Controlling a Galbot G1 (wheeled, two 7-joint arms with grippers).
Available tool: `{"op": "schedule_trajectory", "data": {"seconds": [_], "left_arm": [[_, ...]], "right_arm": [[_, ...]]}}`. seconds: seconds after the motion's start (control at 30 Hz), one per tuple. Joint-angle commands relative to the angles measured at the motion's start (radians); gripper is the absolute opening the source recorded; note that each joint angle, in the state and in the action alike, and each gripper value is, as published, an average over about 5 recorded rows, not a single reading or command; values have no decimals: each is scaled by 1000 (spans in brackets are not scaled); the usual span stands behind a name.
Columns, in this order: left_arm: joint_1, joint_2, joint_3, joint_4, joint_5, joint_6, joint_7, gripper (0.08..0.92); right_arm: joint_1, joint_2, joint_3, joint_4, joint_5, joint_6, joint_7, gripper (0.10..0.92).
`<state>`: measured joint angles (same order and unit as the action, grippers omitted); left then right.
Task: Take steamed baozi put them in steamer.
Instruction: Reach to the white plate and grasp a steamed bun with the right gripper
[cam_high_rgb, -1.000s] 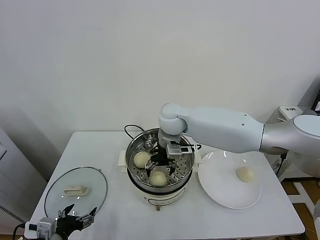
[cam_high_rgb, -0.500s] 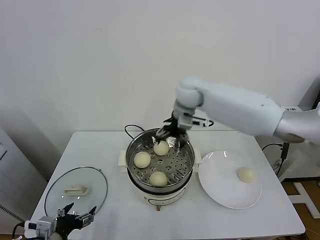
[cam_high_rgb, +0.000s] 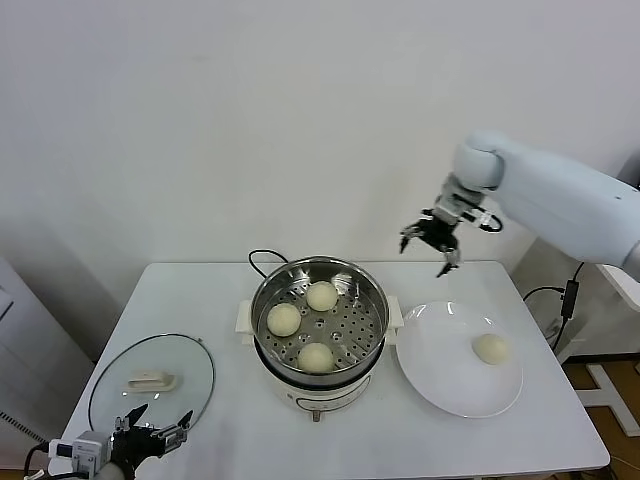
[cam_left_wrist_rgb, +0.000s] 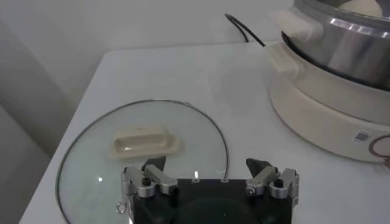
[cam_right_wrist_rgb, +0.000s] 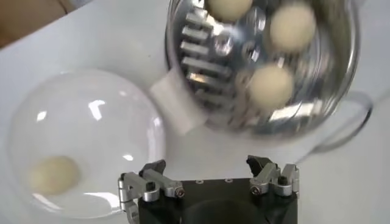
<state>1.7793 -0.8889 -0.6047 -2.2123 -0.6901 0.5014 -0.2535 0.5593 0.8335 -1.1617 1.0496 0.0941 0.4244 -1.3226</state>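
On the counter (cam_high_rgb: 200, 300) we see the steamer (cam_high_rgb: 318, 340) holding three baozi (cam_high_rgb: 321, 295); one baozi (cam_high_rgb: 490, 348) lies on the plate (cam_high_rgb: 440, 375); our right pincer (cam_high_rgb: 433, 245) hangs wide and empty above; our left pincer (cam_left_wrist_rgb: 210, 176), wide, rests by the glass lid (cam_high_rgb: 150, 380).

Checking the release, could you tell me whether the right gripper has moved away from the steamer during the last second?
Yes. The right gripper has risen out of the steamer and now hangs open toward the plate.
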Motion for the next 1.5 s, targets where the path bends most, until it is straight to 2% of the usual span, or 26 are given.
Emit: {"op": "schedule_trajectory", "data": {"seconds": [0.03,0.53,1.5], "left_arm": [[-2,0,-1,-2,-2,1,-1,823],[-7,-3,1,1,-4,2,-1,823],[-4,-6,4,7,-5,3,0,823]], "right_arm": [[-74,-144,-3,-127,34,-95,-7,823],[-304,-178,63,-165,-11,-107,80,823],[-490,-81,221,-264,-175,-103,177,820]]}}
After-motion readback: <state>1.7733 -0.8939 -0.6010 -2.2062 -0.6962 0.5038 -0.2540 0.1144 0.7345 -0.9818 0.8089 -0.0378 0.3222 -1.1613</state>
